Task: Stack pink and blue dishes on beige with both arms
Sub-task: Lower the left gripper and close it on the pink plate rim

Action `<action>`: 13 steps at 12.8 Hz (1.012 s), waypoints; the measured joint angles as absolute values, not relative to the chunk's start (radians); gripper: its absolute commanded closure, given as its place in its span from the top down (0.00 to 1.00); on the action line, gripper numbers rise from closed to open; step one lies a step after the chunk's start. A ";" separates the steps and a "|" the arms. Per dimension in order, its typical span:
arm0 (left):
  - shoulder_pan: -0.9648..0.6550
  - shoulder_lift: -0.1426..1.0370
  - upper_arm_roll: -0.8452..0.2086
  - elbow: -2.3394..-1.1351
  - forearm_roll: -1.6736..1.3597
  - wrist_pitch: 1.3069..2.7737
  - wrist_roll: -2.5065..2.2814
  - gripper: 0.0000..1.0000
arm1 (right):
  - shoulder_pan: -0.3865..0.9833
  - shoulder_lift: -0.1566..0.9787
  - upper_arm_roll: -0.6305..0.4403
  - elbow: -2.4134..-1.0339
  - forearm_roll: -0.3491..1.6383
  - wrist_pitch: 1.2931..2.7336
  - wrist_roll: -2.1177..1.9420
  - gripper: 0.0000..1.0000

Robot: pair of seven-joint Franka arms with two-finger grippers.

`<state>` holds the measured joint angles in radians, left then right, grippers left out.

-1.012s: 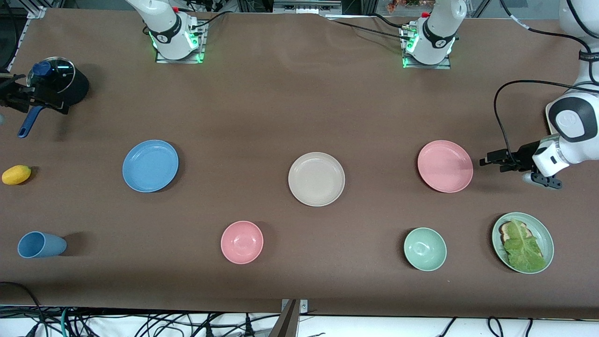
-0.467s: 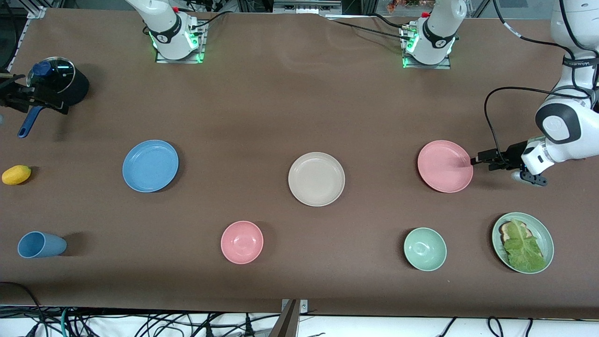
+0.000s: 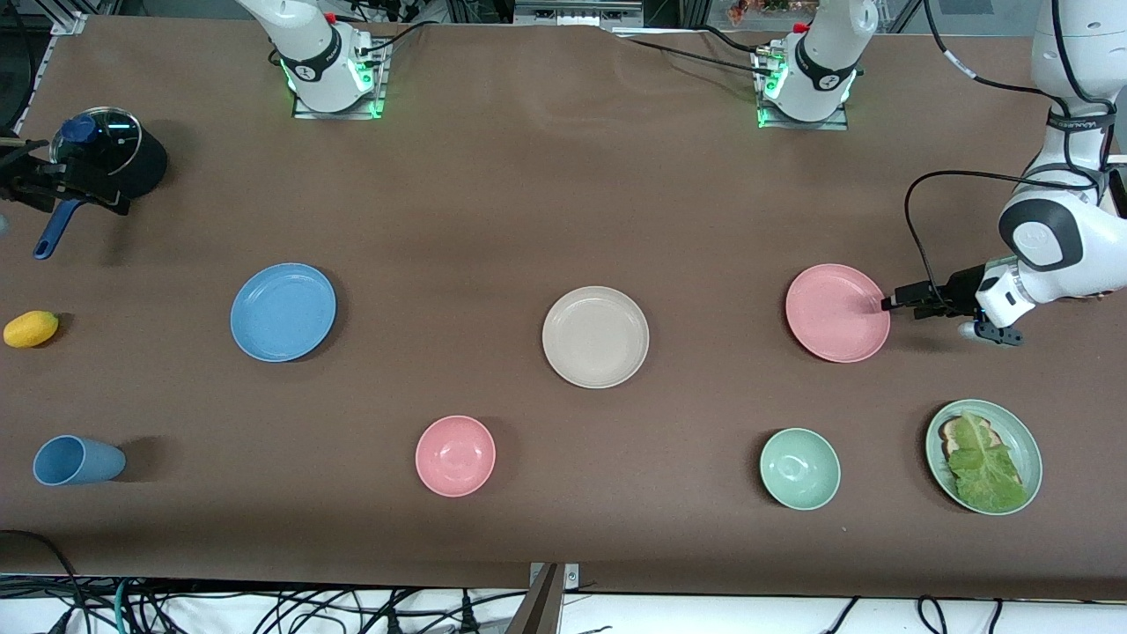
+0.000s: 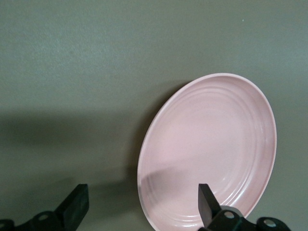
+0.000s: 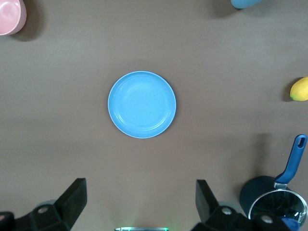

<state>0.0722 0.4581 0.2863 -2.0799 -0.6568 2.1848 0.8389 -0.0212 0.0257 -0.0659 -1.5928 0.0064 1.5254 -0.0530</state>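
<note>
Toward the right arm's end of the worktop from the beige plate (image 3: 595, 336), the blue plate (image 3: 283, 312) lies flat and alone, with bare worktop all around its rim. The right gripper (image 5: 139, 192) hangs high over the worktop beside that plate, jaws spread wide and empty, so this arm seems to wait or to be lining up from above.

The beige plate sits mid-worktop between the two coloured ones, well apart from each. Nothing is on it, so it is ready as the base of the stack.

Toward the left arm's end from the beige plate rests the pink plate (image 3: 837, 313). The left gripper (image 3: 891, 304) comes in low and sideways at its rim, jaws open and straddling the edge, gripping nothing yet. That looks like the start of an edge pinch.

All three plates are wide, shallow, round and matte, with low rims. The pink one shows faint concentric rings inside.
</note>
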 measured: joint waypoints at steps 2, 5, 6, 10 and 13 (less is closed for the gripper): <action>0.071 0.464 0.285 -2.087 -0.684 2.189 0.842 1.00 | -0.021 0.026 -0.067 -1.593 0.006 1.525 -0.052 1.00; 0.065 0.476 0.284 -2.092 -0.719 2.198 0.845 1.00 | -0.024 0.026 -0.078 -1.593 0.006 1.524 -0.052 1.00; 0.064 0.481 0.283 -2.093 -0.724 2.204 0.845 1.00 | -0.024 0.026 -0.079 -1.593 0.006 1.524 -0.052 1.00; 0.063 0.495 0.280 -2.094 -0.725 2.218 0.845 0.55 | -0.023 0.026 -0.079 -1.593 0.006 1.524 -0.052 1.00; 0.063 0.496 0.279 -2.094 -0.726 2.219 0.846 0.09 | -0.023 0.026 -0.079 -1.593 0.006 1.524 -0.052 1.00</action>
